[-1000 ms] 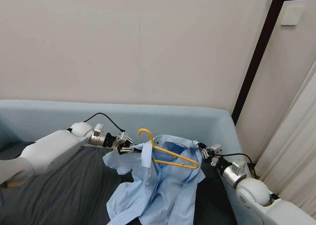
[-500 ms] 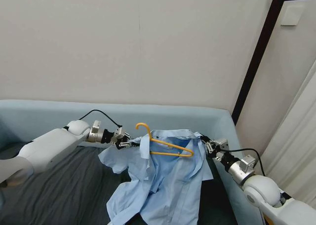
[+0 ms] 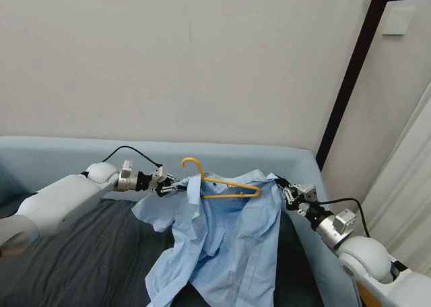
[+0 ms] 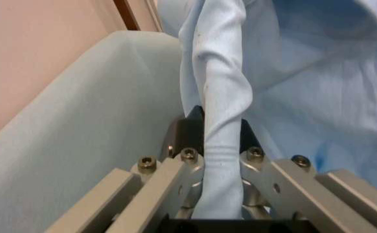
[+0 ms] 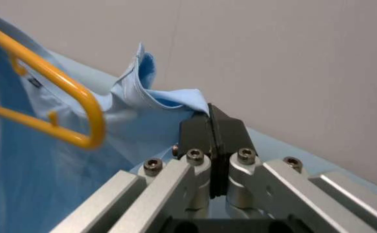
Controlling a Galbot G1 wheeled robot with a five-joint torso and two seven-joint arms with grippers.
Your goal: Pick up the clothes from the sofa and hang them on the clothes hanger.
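Observation:
A light blue shirt (image 3: pixel 229 246) hangs stretched between my two grippers above the sofa, its lower part draping onto the dark seat. A yellow hanger (image 3: pixel 219 184) sits with only its left end inside the shirt, hook up. My left gripper (image 3: pixel 174 185) is shut on the shirt's left shoulder edge; the left wrist view shows a twisted fold of shirt (image 4: pixel 224 121) pinched between its fingers (image 4: pixel 186 133). My right gripper (image 3: pixel 281 189) is shut on the right shoulder, and its wrist view shows the fabric edge (image 5: pixel 169 94) clamped beside the hanger (image 5: pixel 78 114).
The pale blue sofa back (image 3: pixel 67 155) runs behind the shirt, with the dark seat cushion (image 3: pixel 67 260) below. A plain wall stands behind. A dark door frame (image 3: pixel 347 85) and white curtain (image 3: pixel 404 199) are at the right.
Both grippers have risen and moved apart, lifting the shirt and hanger higher and pulling the shoulders wider. More of the shirt now hangs off the seat.

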